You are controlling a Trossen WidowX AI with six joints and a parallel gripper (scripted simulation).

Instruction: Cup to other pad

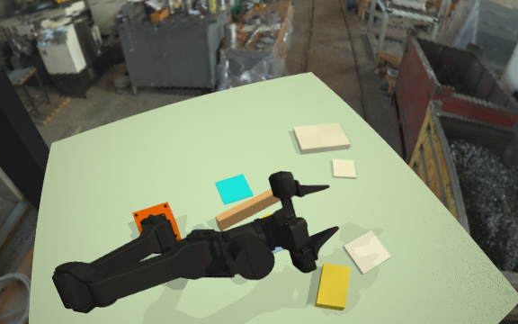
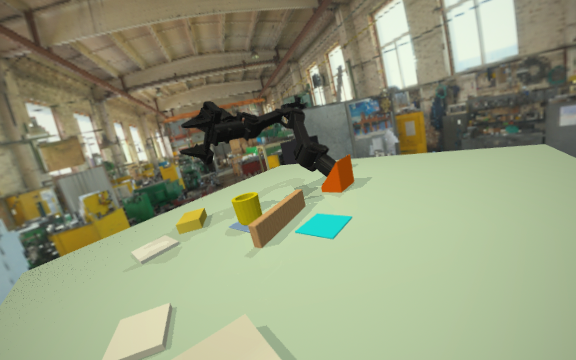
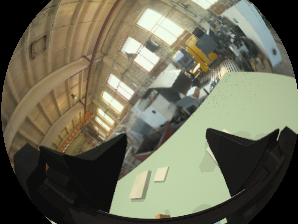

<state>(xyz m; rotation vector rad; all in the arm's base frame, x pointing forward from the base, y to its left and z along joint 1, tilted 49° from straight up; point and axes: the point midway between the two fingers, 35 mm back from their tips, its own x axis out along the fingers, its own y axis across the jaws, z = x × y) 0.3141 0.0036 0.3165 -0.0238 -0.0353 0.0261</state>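
from where i stand, the whole next move hangs on one thing: the cup (image 2: 246, 207) sits below the gripper (image 2: 199, 135), not in front of it. the yellow cup stands upright on a small blue-grey pad (image 2: 239, 227), its axis vertical, mouth open to the ceiling; i cannot see into it well enough to make out the marbles. just beside it lies the wooden bar (image 2: 276, 218), slanting across the table (image 2: 443, 240), and on the far side of that bar is the cyan pad (image 2: 324, 225), which i take to be the destination.

the gripper hangs high in the air with its fingers spread wide and nothing between them. it points out roughly level over the table edge instead of down; the wrist view shows mostly hall windows and a slice of green table, with both dark fingers framing open space. from the top view the arm (image 1: 165, 256) covers the cup almost entirely, so the cup lies under the forearm, back towards the base from the fingertips.

my guess is the wrist needs to pitch down and draw back before descending, taking the cup from the side so it stays upright. the bar is close enough to be a nuisance during the carry across.
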